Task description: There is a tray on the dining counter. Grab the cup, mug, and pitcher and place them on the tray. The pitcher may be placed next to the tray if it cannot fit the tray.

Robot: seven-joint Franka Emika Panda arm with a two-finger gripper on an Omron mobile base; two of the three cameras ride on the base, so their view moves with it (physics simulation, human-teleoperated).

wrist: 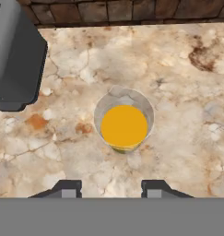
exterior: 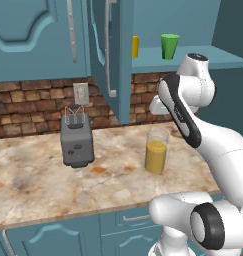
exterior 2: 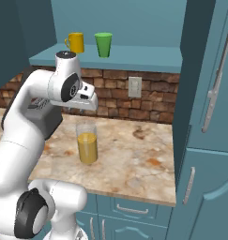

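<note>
Hand view puts you directly above the tall clear glass pitcher of orange liquid [wrist: 124, 120], which stands upright on the beige marbled stone countertop [wrist: 178, 115], just beside the dark grey toaster [wrist: 14, 60]. Your end effector [wrist: 112, 188] hovers over it with its 2 dark fingertips [wrist: 67, 188] parted and nothing between them, so nothing is gripped yet.

In the right base view, the small yellow handled mug [exterior 2: 76, 42] and the bright green tapered cup [exterior 2: 103, 44] stand side by side on the teal shelf [exterior 2: 134, 58] above the brick wall, well apart from the pitcher.

As far as you can judge, 0 of the 3 items are delivered: all 3 wait here, and the tray is still to be reached. You probably descend on the pitcher first.
</note>
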